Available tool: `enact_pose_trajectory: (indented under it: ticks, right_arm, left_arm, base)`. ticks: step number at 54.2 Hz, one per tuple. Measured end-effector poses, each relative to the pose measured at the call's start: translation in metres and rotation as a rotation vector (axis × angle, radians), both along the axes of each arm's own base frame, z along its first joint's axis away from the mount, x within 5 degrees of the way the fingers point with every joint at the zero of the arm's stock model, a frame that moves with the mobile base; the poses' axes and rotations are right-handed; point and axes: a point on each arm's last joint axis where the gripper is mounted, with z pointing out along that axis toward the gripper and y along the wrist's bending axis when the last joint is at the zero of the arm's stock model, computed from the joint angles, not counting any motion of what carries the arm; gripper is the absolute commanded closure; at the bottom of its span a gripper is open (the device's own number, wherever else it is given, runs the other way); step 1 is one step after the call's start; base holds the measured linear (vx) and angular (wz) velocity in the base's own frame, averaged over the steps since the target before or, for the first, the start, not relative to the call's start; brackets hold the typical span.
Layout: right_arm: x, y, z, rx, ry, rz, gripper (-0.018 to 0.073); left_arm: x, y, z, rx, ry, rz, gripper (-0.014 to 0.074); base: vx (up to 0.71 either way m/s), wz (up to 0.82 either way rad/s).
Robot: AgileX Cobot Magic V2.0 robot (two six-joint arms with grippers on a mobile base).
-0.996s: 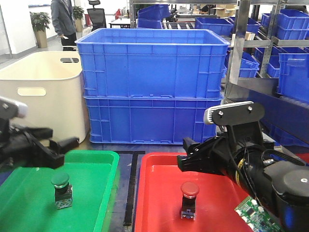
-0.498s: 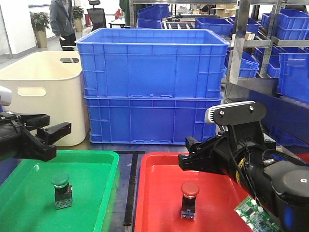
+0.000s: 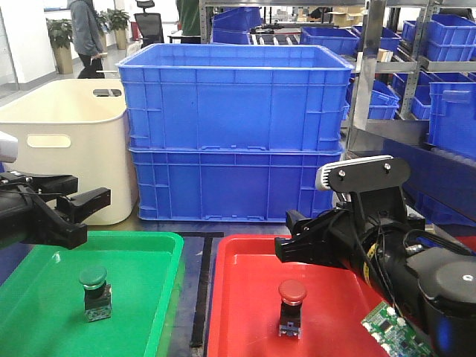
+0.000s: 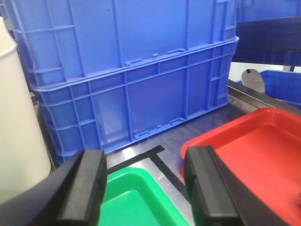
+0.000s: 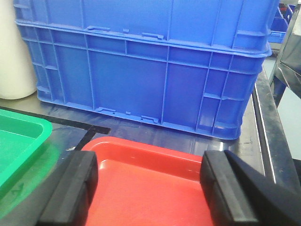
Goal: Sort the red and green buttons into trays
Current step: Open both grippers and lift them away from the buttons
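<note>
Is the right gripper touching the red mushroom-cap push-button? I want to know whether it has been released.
Apart. In the front view the right gripper hangs open above and behind the red mushroom-cap push-button, red tray floor showing between them.

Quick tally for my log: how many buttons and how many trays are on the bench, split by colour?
Green button: 1, standing in the green tray
Red button: 1, standing in the red tray
Green tray: 1
Red tray: 1
Total: 4 items, 2 buttons and 2 trays
</note>
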Motion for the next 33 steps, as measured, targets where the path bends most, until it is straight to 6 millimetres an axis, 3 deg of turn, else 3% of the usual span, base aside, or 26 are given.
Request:
enact_pose_trajectory:
  ticks: [6,18,29,33]
  right_arm:
    - [0.000,0.000,0.000,0.000,0.000,0.000,0.0052]
    - [0.000,0.000,0.000,0.000,0.000,0.000,0.0052]
    - [0.000,0.000,0.000,0.000,0.000,0.000,0.0052]
    - [0.000,0.000,0.000,0.000,0.000,0.000,0.0052]
  left_arm:
    - [-0.010,0.000,0.009,0.045,-0.035,-0.010,0.0229]
    - [-0.052,0.007,0.029,0.184,-0.015,0.002,0.0606]
    - [-0.086,0.022,0.034,0.138,-0.005,0.165,0.0605]
    - [-0.105,0.032,0.022,0.071,-0.006,0.270,0.0604]
  base:
    - [0.00,0.00]
    - [0.00,0.00]
    - [0.00,0.00]
    - [0.00,0.00]
